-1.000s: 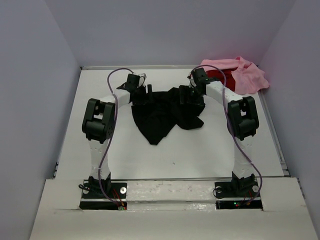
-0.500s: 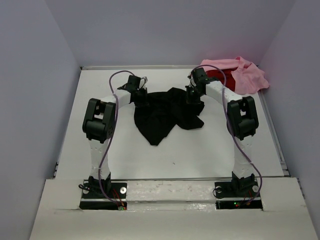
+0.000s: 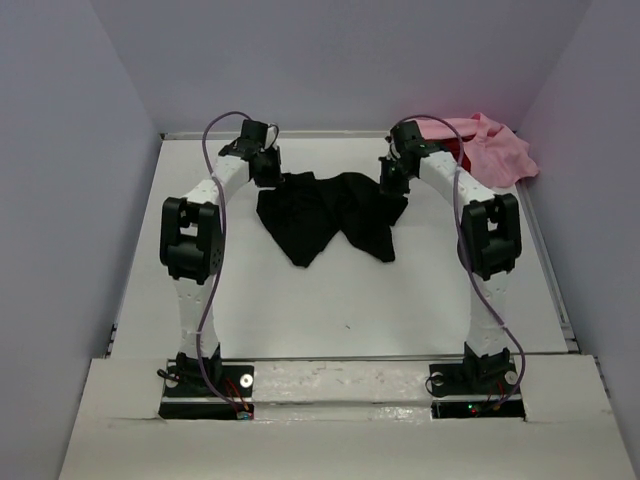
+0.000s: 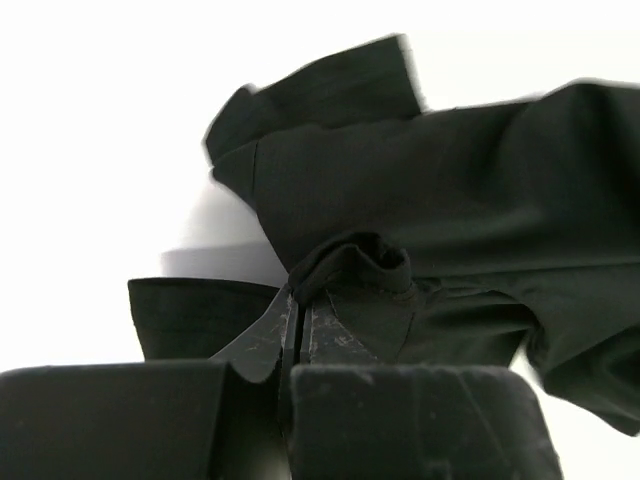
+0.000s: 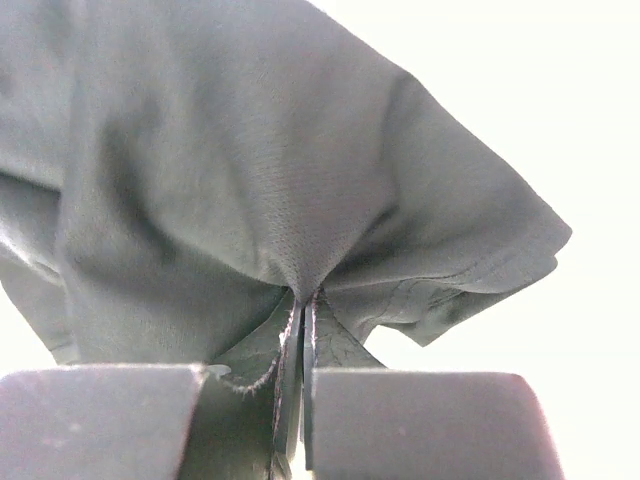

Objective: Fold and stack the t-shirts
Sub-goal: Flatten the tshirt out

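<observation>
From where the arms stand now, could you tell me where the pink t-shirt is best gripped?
Pinch the pink t-shirt at its loose near edge, from above on the near side: it lies crumpled in the far right corner, close to the walls.

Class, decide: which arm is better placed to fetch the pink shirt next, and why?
Right, probably. The pink shirt lies at the far right corner, near the right gripper; the left gripper is across the black shirt from it. Both grip that shirt now, so release comes first.
</observation>
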{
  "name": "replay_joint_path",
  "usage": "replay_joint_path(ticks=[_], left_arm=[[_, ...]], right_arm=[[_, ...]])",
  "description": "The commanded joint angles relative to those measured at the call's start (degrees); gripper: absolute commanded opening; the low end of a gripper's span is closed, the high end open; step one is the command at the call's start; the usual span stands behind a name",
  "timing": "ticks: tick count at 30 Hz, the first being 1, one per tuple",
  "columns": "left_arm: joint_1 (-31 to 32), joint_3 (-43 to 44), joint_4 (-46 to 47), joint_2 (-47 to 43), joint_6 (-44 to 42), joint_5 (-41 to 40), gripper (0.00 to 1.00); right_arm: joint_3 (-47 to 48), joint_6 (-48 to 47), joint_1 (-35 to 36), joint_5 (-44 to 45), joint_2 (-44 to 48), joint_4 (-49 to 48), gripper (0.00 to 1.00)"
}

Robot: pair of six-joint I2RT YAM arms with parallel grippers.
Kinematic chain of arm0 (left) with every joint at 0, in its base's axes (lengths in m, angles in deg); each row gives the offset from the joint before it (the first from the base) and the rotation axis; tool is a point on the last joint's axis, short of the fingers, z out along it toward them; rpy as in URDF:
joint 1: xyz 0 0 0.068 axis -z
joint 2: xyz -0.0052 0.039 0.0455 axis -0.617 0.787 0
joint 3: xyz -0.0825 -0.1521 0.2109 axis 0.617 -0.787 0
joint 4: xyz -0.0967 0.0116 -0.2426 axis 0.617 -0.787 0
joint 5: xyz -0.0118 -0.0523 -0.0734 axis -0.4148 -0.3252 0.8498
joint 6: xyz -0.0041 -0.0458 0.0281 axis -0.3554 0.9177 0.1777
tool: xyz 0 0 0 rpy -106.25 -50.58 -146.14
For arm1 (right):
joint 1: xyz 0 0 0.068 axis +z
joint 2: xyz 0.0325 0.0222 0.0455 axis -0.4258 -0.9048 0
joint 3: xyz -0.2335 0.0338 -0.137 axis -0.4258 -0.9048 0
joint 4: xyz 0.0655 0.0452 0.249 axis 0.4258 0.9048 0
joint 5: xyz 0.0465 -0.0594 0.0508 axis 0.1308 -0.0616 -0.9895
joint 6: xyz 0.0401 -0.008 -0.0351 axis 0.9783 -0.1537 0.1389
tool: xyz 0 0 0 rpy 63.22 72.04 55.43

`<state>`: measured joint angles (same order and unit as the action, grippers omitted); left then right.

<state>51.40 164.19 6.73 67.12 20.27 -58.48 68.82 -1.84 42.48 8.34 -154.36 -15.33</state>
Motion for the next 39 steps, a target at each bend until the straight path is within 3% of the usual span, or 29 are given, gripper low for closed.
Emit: replay_joint_path(ticks=[1, 8, 14, 21, 33, 39], left_arm=[[-1.43, 8.32, -5.50, -3.68, -2.69, -5.04, 0.00], [-1.96, 17.72, -9.29, -4.03, -3.31, -6.72, 0.00], [-1.96, 16.77, -8.24, -7.28, -1.20, -9.26, 0.00], [-1.96, 5.96, -1.12, -15.98, 3.02, -7.51, 0.00], [-1.96, 5.34, -3.49, -19.24, 2.84, -8.91, 0.00], [-1.96, 6.39, -3.49, -20.38, 3.19, -9.97, 0.00]], right_arm=[[8.33, -0.54, -5.05, 2.94, 5.25, 4.60, 0.00], [22.03, 1.83, -10.67, -0.40, 5.16, 7.69, 0.00], [27.15, 2.98, -11.21, -1.28, 4.72, 7.78, 0.00], [26.80, 3.24, -11.21, -1.37, 5.95, 6.37, 0.00], [23.38, 3.33, -11.21, -2.95, 7.62, 6.28, 0.00], [12.49, 3.15, -11.21, -5.23, 10.78, 5.23, 0.00]])
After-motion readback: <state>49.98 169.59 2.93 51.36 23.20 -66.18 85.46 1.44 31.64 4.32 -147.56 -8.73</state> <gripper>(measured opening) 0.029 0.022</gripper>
